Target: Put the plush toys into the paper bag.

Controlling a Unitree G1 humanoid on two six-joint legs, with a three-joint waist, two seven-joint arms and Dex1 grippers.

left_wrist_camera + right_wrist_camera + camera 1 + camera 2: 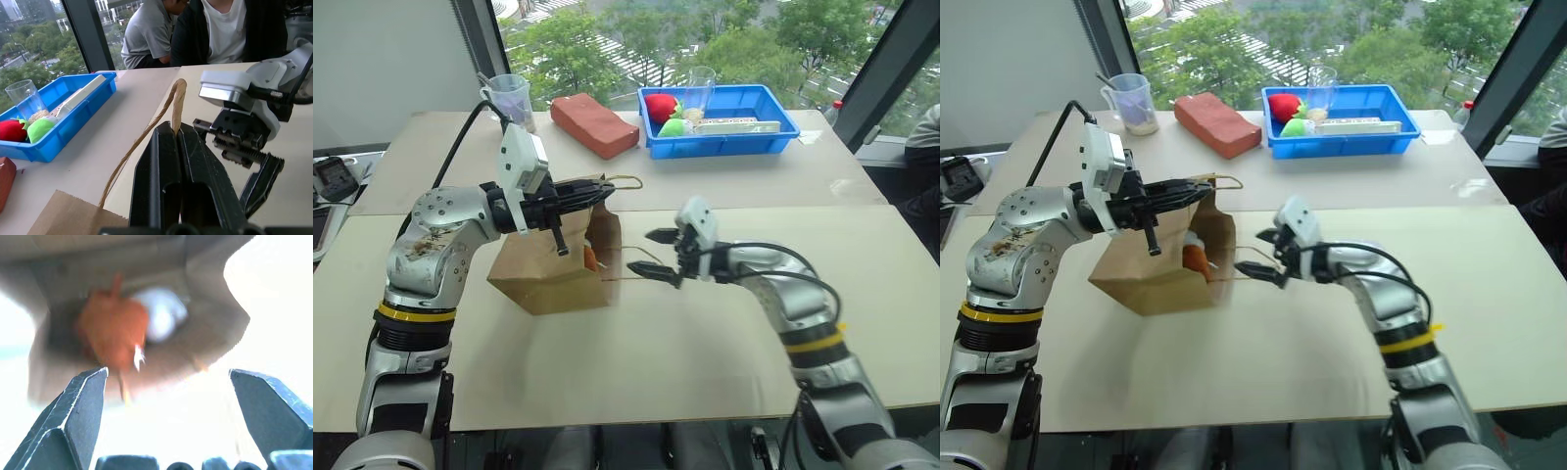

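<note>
My right gripper (168,396) stands wide apart and empty. Beyond my fingertips (90,382) gapes the paper bag (215,298). Inside it a reddish-brown toy (112,330) lies beside a white one (164,313).

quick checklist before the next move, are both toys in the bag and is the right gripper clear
1. Left gripper shut on the bag's cord handle: ok.
2. Right gripper open and empty: ok.
3. Right gripper outside the paper bag mouth: ok.
4. Reddish-brown plush toy inside the bag: ok.
5. White plush toy inside the bag, behind the brown one: ok.
6. Bag steady if the handle is released: cannot tell.
</note>
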